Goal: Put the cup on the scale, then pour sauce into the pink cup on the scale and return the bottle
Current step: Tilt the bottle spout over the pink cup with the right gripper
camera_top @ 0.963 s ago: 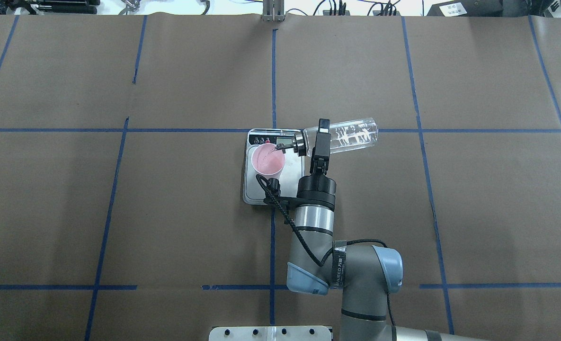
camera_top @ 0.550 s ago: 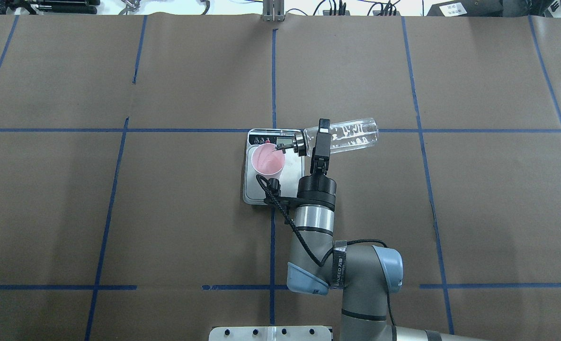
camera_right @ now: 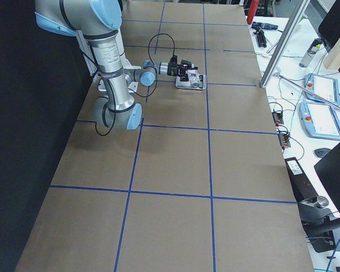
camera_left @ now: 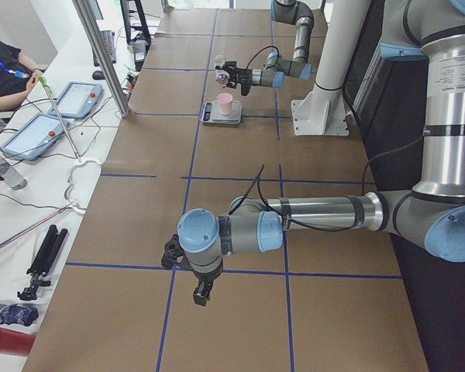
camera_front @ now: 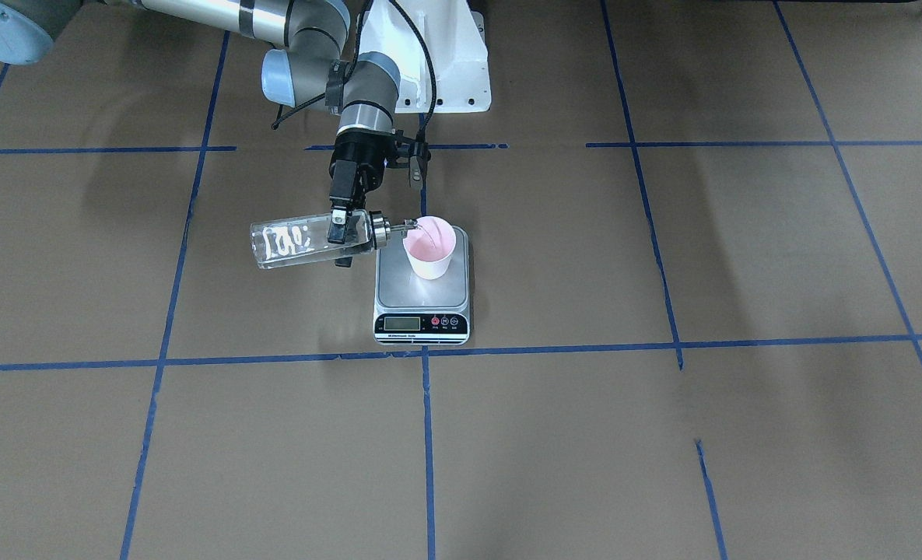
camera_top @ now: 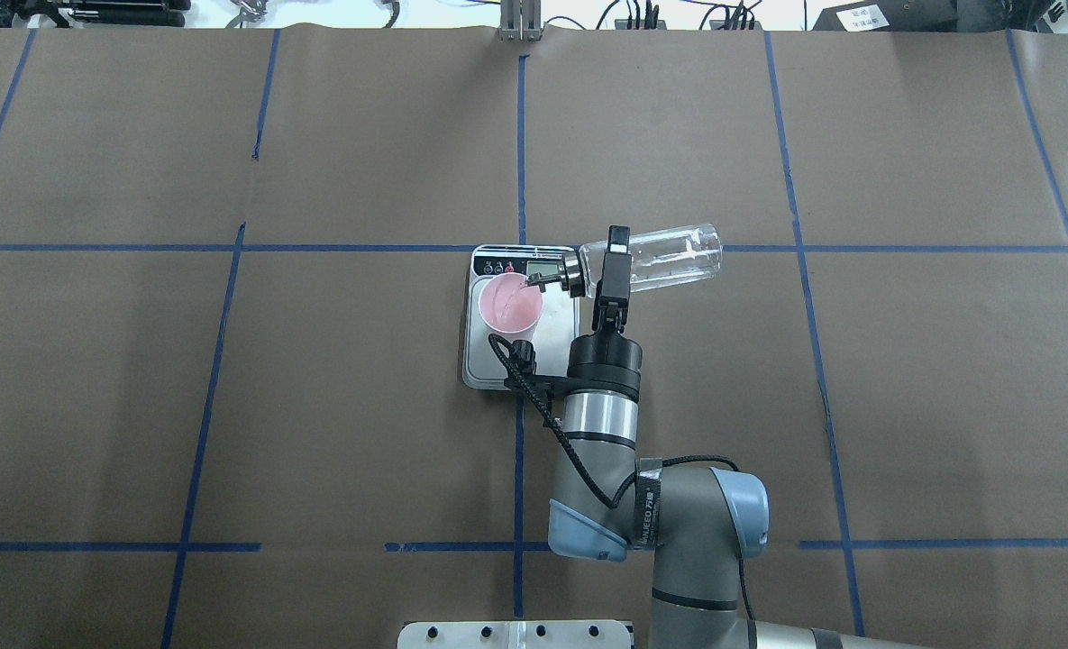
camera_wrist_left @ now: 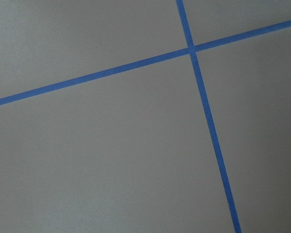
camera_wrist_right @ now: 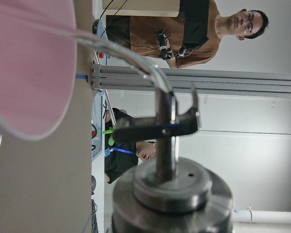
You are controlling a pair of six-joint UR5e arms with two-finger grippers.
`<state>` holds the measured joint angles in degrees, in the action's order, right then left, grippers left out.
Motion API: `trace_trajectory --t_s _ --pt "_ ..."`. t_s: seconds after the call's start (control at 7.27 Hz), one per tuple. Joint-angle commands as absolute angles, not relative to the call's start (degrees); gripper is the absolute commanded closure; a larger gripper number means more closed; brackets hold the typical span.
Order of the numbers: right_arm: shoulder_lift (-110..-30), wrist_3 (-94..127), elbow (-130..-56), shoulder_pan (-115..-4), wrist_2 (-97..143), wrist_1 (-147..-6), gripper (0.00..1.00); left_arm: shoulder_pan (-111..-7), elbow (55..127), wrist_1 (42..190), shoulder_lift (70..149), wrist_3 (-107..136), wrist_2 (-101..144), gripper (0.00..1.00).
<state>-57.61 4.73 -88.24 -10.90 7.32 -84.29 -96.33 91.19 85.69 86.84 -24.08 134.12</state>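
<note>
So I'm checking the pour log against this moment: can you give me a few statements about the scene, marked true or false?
1. The cup stands on the scale. True.
2. The bottle stands upright beside the scale. False: the right gripper holds it tipped almost level.
3. The spout is over the cup, with sauce streaming in. True.
4. The left gripper holds the cup. False: it hangs over the table, far from the scale.

Overhead camera sits at 6 o'clock facing 12; front camera opposite; both share the scale (camera_top: pixel 477 359).
</note>
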Motion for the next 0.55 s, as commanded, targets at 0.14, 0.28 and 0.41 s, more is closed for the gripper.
trace_trajectory --t_s 0.14,0.28,0.41 --pt "-57.7 4.7 -88.2 -10.9 7.3 -84.2 1.00 -96.3 91.3 85.7 86.8 -24.1 134.1 0.00" --pt "-57.6 4.7 -88.2 -10.9 7.3 -84.1 1.00 -96.3 91.3 85.7 86.8 -24.1 134.1 0.00" --pt "-57.6 4.8 -88.3 -10.9 7.3 -83.5 1.00 -96.3 91.4 85.7 86.8 -24.1 134.1 0.00"
